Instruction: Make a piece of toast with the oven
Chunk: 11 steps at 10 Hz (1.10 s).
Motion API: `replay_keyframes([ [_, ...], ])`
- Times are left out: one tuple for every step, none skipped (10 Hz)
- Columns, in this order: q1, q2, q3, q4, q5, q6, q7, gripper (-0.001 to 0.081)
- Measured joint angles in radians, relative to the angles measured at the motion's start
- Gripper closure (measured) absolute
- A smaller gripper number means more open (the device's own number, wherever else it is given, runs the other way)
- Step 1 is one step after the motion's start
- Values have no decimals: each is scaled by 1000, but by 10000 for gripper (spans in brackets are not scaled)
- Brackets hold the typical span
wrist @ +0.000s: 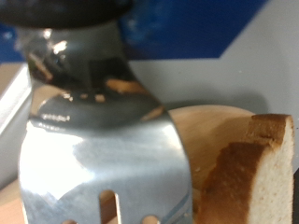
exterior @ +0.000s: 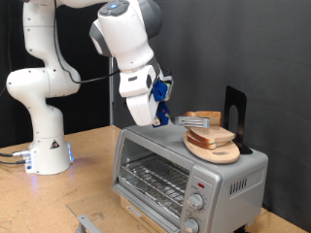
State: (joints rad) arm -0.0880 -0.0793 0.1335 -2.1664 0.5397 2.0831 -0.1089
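The gripper [exterior: 163, 105] hangs above the small silver-grey toaster oven [exterior: 185, 175] with its glass door open, on the wooden desk [exterior: 87, 189]. It is pinching a shiny metal spatula [wrist: 103, 168] with slots. The blade reaches toward the pale slice of bread with brown crust [exterior: 202, 117], which is lying on the pile on the round wooden plate [exterior: 216, 150] on top of the oven.

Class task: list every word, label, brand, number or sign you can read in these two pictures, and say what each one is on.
No text is readable in either view.
Oven: marks around its knobs are too small to read.
Robot base: a small triangular sticker, too small to read.
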Motion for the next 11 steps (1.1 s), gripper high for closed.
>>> replay_keyframes([
  [-2,8,-6,9,0,-2,0,543],
  [-5,11,-10,12,1,8,1,543],
  [-5,11,-15,9,13,47,1,543],
  [-5,11,-19,4,41,92,-3,543],
  [-5,9,-24,1,77,113,-35,543],
  [-6,1,-36,-3,126,110,-96,543],
  [-8,-12,-55,-3,152,50,-181,543],
  [-14,-32,-78,0,148,-52,-264,543],
  [-20,-54,-91,-2,124,-126,-323,543],
  [-21,-76,-93,-13,77,-171,-352,543],
  [-20,-98,-88,-33,22,-201,-357,543],
])
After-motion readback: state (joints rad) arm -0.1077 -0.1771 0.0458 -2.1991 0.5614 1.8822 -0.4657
